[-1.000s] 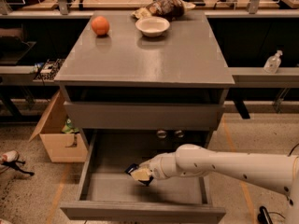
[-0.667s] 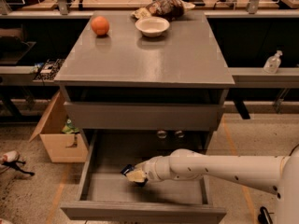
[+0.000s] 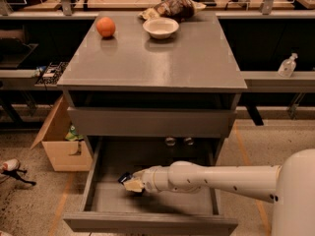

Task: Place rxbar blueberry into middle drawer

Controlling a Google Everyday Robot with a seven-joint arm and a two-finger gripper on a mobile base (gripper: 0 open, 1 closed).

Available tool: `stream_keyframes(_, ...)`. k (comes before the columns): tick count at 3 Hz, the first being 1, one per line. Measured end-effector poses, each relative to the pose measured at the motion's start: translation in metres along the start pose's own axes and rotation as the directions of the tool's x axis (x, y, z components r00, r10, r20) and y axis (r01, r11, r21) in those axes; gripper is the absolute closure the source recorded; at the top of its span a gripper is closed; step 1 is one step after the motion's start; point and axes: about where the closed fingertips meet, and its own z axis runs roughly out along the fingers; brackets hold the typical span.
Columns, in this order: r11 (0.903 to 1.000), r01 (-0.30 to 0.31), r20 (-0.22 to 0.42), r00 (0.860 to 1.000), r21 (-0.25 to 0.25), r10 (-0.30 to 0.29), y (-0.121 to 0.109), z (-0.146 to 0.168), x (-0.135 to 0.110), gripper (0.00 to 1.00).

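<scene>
The middle drawer (image 3: 147,223) of the grey cabinet is pulled out, its flat grey floor showing. My white arm reaches in from the right, and my gripper (image 3: 132,183) is low over the left part of the drawer floor. A small dark end of the rxbar blueberry (image 3: 124,177) sticks out at the gripper's tip, just above the floor. The rest of the bar is hidden by the gripper.
On the cabinet top (image 3: 157,63) stand an orange (image 3: 106,26), a white bowl (image 3: 160,27) and a brown crinkly snack bag (image 3: 172,7). A cardboard box (image 3: 59,141) sits on the floor at the left. A clear bottle (image 3: 287,65) stands on a ledge at the right.
My arm has reached further left and slightly lower into the drawer, carrying the bar with it.
</scene>
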Motion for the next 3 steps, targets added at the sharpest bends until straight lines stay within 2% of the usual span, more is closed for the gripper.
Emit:
stream_keyframes(1,0.9997,0.02,0.014,1.0,-0.015,-0.019,0.0039,0.0162,-0.0074,1.0)
stream_keyframes(2,0.9997,0.019,0.013,1.0,-0.017,-0.019,0.0049,0.0167,-0.007,0.83)
stream_keyframes(3,0.9996,0.019,0.012,1.0,-0.019,-0.019,0.0061,0.0178,-0.0069,0.59)
